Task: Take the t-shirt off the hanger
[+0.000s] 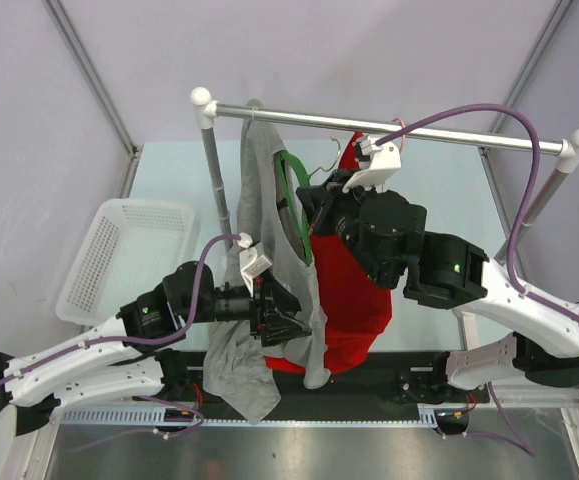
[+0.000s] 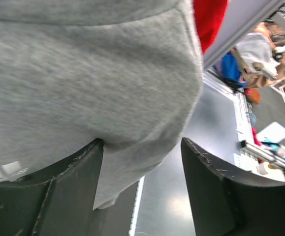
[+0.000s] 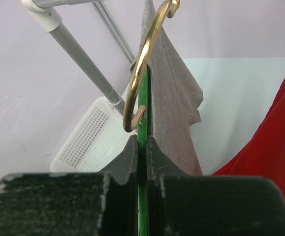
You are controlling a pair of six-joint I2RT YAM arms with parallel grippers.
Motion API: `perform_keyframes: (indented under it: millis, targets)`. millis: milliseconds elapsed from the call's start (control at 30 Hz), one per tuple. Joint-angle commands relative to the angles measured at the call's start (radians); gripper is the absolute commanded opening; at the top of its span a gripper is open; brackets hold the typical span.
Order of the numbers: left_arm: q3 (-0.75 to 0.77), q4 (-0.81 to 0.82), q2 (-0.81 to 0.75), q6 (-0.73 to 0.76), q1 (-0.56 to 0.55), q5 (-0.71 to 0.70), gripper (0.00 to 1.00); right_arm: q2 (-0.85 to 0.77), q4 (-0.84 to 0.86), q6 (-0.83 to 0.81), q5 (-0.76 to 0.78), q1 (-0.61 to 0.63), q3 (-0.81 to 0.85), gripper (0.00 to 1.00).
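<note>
A grey t-shirt [image 1: 259,250] hangs on a green hanger [image 1: 295,195], clear of the silver rail [image 1: 389,128]. My right gripper [image 1: 314,205] is shut on the green hanger; in the right wrist view its jaws pinch the green bar [image 3: 142,123] just below the brass hook [image 3: 144,64], with grey cloth [image 3: 174,98] beside it. My left gripper [image 1: 294,322] is open at the shirt's lower part. In the left wrist view grey cloth [image 2: 93,83] fills the upper left of the frame and drapes over the left finger [image 2: 58,196]; the right finger [image 2: 221,196] stands apart from it.
A red t-shirt [image 1: 344,285] hangs right of the grey one on the silver rail, behind my right arm. A white perforated basket [image 1: 119,255] sits at the left of the table. The rack's upright post [image 1: 214,170] stands left of the grey shirt.
</note>
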Motion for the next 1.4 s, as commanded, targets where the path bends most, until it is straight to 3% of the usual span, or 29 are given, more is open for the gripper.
perform_keyframes:
  millis: [0, 200, 333, 433, 633, 733, 967, 1100, 1367]
  targets:
    - [-0.023, 0.083, -0.018, -0.064, -0.01, 0.045, 0.71, -0.029, 0.118, 0.034, 0.054, 0.004, 0.003, 0.0]
    - [-0.044, 0.083, -0.012, -0.086, -0.013, 0.05, 0.69, -0.032, 0.118, 0.039, 0.062, 0.004, -0.001, 0.0]
    - [-0.06, 0.084, -0.001, -0.101, -0.013, 0.027, 0.52, -0.036, 0.126, 0.046, 0.071, 0.005, -0.015, 0.0]
    - [-0.07, 0.098, 0.016, -0.124, -0.015, 0.036, 0.45, -0.044, 0.152, 0.046, 0.074, 0.005, -0.038, 0.0]
    - [-0.104, 0.147, 0.008, -0.164, -0.016, 0.051, 0.5, -0.068, 0.196, 0.04, 0.088, 0.005, -0.067, 0.0]
    - [-0.109, 0.143, 0.005, -0.164, -0.018, 0.033, 0.49, -0.075, 0.208, 0.039, 0.092, 0.007, -0.078, 0.0]
    - [-0.116, 0.144, 0.021, -0.158, -0.02, 0.038, 0.22, -0.082, 0.273, 0.037, 0.1, 0.01, -0.115, 0.0]
    - [-0.126, 0.135, 0.011, -0.155, -0.023, 0.042, 0.01, -0.093, 0.357, 0.008, 0.112, 0.019, -0.155, 0.0]
    - [-0.167, 0.163, -0.087, -0.12, -0.036, 0.036, 0.0, -0.087, 0.524, -0.09, 0.224, 0.038, -0.222, 0.0]
